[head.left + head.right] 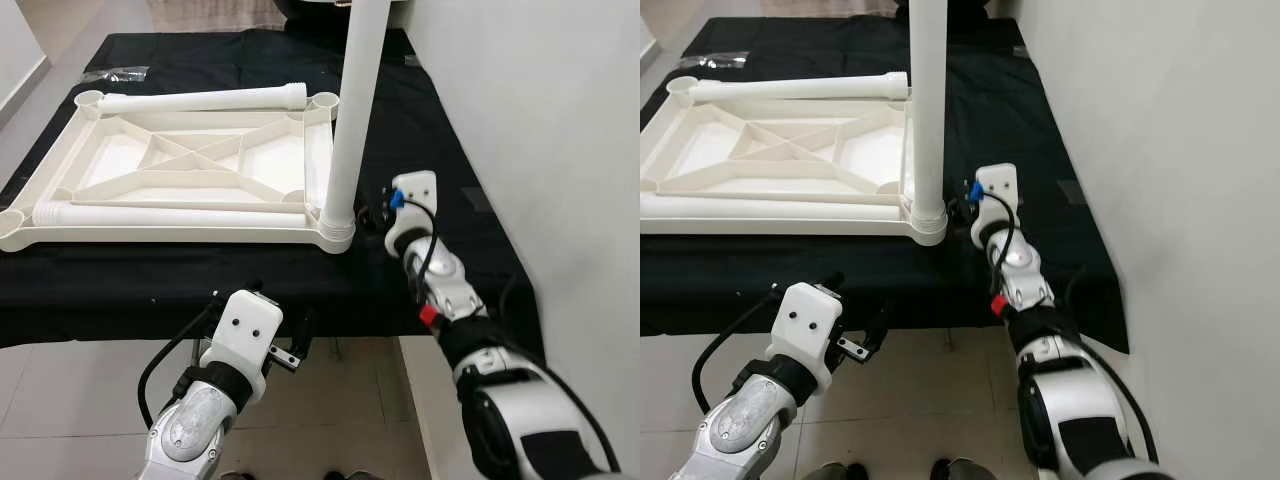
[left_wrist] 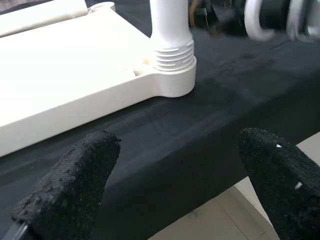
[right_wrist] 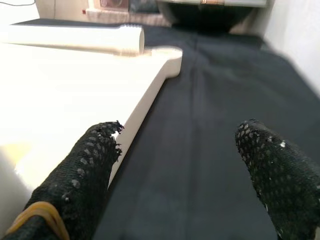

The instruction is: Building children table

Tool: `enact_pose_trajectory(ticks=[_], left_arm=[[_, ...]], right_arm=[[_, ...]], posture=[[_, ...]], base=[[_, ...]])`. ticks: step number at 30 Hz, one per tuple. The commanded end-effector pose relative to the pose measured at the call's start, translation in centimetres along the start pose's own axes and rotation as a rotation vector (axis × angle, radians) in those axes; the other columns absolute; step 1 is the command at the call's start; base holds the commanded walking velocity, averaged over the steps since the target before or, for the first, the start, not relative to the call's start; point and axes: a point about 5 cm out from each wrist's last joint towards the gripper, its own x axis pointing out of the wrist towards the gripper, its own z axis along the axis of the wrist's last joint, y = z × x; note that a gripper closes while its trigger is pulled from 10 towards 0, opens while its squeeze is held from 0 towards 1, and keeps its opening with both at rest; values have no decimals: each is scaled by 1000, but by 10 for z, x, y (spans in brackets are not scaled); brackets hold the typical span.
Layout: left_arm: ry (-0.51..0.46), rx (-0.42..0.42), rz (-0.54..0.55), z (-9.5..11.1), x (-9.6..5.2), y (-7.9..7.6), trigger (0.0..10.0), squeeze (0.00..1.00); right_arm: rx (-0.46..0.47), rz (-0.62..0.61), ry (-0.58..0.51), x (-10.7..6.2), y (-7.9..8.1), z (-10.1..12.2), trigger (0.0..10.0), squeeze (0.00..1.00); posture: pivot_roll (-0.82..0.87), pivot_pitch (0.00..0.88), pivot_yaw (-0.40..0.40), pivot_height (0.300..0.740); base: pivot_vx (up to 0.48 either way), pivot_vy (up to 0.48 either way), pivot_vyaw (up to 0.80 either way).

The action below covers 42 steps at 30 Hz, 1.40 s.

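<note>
The black-draped work surface [image 1: 470, 240] carries the whole job and lies ahead of both my claws. On it the white tabletop [image 1: 190, 170] rests underside up, its ribbing exposed, which I judge is so the corner sockets face upward to take the legs. One leg [image 1: 350, 130] stands upright in the corner socket [image 1: 338, 232] nearest my right claw, its threaded collar seated on the socket rim; I take it as fitted, though how tightly I cannot tell. Two loose legs lie on the tabletop: a far leg [image 1: 200, 99] along the edge away from me, and a near leg [image 1: 170, 214] along the edge closest to my left claw, apparently staged for the open sockets. My right gripper [image 1: 378, 212] is extended over the cloth just beside the standing leg, on its outer side, fingers spread and empty, touching nothing I can confirm. My left gripper [image 1: 292, 345] hovers just over the cloth at the near table edge, short of the tabletop, its fingers [image 2: 75, 180] also spread wide with nothing between them. Three sockets remain unfilled.
</note>
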Motion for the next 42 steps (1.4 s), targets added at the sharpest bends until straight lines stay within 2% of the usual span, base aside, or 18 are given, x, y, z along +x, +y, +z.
enact_pose_trajectory(ticks=[1, 10, 13, 16, 20, 24, 26, 31, 34, 37, 39, 41, 42], left_arm=[[19, 0, -8, -4, -2, -1, 10000, 0], [18, -2, -10, -4, -2, -1, 10000, 0], [18, 1, -11, -3, -2, 0, 10000, 0], [19, 1, -11, -3, -3, 0, 10000, 0], [16, 0, -13, -3, -2, -1, 10000, 0], [14, 1, -13, -2, -1, -1, 10000, 0], [9, 3, -11, -1, -1, 0, 10000, 0], [1, 5, -9, 2, 0, 1, 10000, 0], [2, 12, -8, 2, 0, 3, 10000, 0], [3, 15, -8, 1, 0, 3, 10000, 0], [2, 21, -9, 1, 1, 5, 10000, 0], [2, 21, -9, 1, 1, 5, 10000, 0], [1, 23, -9, 1, 2, 5, 10000, 0]], right_arm=[[-4, -33, 54, -3, -4, -12, 10000, 0], [-80, -83, 100, -4, -7, -18, 10000, 0], [-176, -202, 132, -7, -16, -22, 10000, 0], [-187, -224, 135, -7, -18, -22, 10000, 0], [-210, -139, 221, -9, -11, -37, 10000, 0], [-212, -99, 262, -13, -7, -47, 10000, 0], [-226, -77, 313, -18, -4, -59, 10000, 0], [-194, -81, 345, -22, -1, -66, 10000, 0], [-94, -27, 354, -21, 13, -68, 10000, 0], [-68, -11, 352, -21, 17, -68, 10000, 0], [-32, 67, 318, -20, 31, -64, 10000, 0], [-32, 67, 318, -20, 31, -64, 10000, 0], [-21, 94, 305, -20, 37, -63, 10000, 0]], posture=[[147, 184, -88, 740], [151, 190, -86, 740], [155, 195, -87, 740], [154, 193, -84, 740], [155, 195, -88, 740], [154, 194, -86, 740], [154, 199, -86, 740], [157, 200, -85, 740], [164, 206, -84, 740], [164, 207, -82, 740], [162, 208, -81, 740], [162, 208, -81, 740], [162, 207, -79, 740]], base=[[0, 0, 0], [0, 0, 0], [0, 0, 0], [0, 0, 0], [0, 0, 0], [0, 0, 0], [0, 0, 0], [0, 0, 0], [0, 0, 0], [0, 0, 0], [0, 0, 0], [0, 0, 0], [0, 0, 0]])
